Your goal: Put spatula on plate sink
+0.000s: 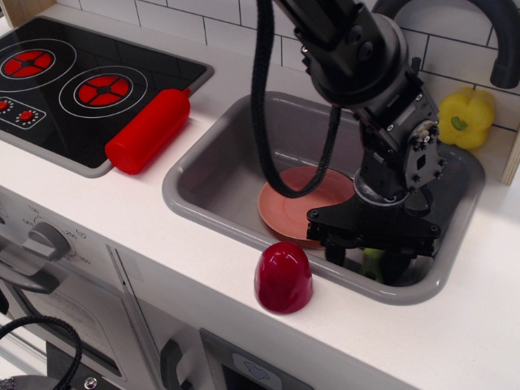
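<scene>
**Two fingers straddling the green handle**

We are looking first at the gripper (370,262), low in the sink's (203,191) front right corner. Its fingers are standing apart, one on each side of the spatula (373,262), whose lime-green handle is peeking out between them; whether they are already pinching it, we cannot tell. The blade is hiding behind the gripper, so we are only guessing its long axis. Just left, the plate (296,203) is lying flat.
</scene>
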Tool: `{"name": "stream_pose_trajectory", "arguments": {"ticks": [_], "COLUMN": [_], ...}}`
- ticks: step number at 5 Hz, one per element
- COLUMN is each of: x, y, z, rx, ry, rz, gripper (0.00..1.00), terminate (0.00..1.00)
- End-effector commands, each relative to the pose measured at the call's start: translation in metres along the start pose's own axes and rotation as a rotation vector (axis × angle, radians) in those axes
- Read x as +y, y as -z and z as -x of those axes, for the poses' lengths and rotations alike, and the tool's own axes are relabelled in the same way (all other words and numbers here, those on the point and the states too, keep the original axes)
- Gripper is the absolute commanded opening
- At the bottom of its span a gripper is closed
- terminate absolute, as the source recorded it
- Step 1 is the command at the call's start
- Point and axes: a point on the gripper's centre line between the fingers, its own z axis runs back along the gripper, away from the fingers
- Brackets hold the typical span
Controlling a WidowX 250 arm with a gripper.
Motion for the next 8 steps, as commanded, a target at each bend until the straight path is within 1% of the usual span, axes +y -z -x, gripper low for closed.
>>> {"name": "stream_pose_trajectory", "arguments": {"ticks": [1, 2, 3, 4, 5, 6, 7, 8], "x": [0.001, -0.002, -0.007, -0.010, -0.009, 0.009, 0.031, 0.048], "y": [-0.010, -0.018, -0.034, -0.046, -0.056, -0.066, -0.068, -0.063], "z": [0.000, -0.003, -0.012, -0.023, -0.038, -0.060, -0.074, -0.080], "rx": [-0.003, -0.037, -0.057, -0.070, -0.124, -0.189, -0.167, -0.132], "ry": [-0.008, 0.018, 0.004, 0.009, -0.028, -0.201, -0.161, -0.140], "rz": [0.032, 0.070, 0.127, 0.171, 0.186, 0.092, 0.025, 0.001], "gripper": [0.00, 0.00, 0.00, 0.00, 0.00, 0.00, 0.00, 0.00], "terminate": [0.00, 0.00, 0.00, 0.00, 0.00, 0.00, 0.00, 0.00]}}
